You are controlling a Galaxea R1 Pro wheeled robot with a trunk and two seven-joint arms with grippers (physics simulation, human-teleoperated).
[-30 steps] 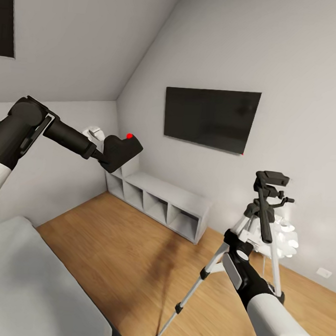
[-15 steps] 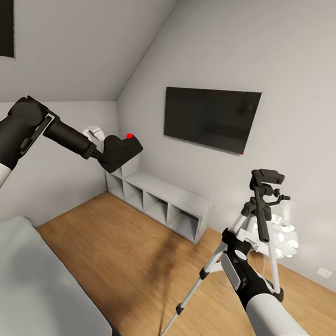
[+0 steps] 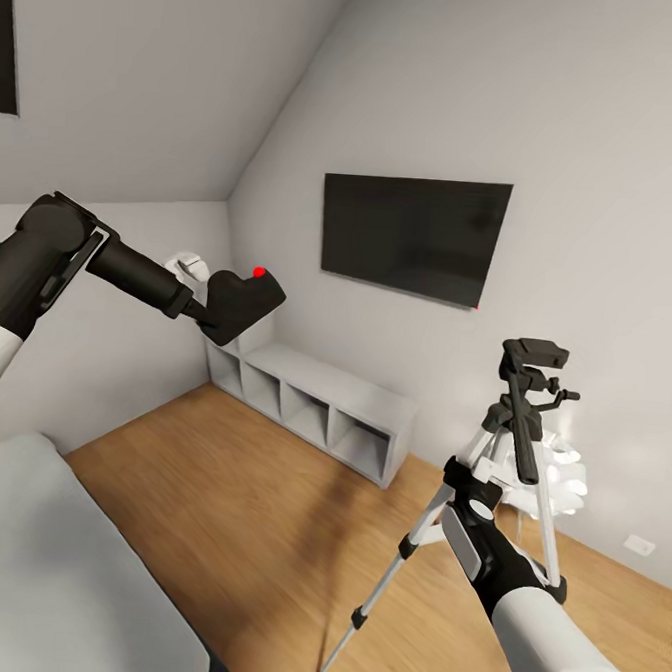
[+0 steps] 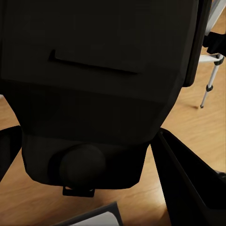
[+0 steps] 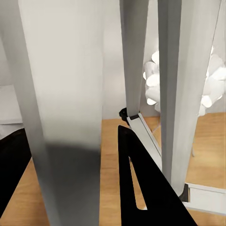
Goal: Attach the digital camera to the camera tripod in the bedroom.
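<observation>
Left gripper (image 3: 209, 312) is clamped on the digital camera (image 3: 242, 302), held raised in front of the grey cubby shelf (image 3: 311, 404), red dot up. Right gripper (image 3: 477, 473) is closed around a silver leg of the camera tripod (image 3: 524, 409), which stands on the wooden floor (image 3: 262, 531), well apart from the camera. A white ball-cluster lamp (image 3: 565, 479) stands just behind the tripod, below the wall TV (image 3: 413, 236).
</observation>
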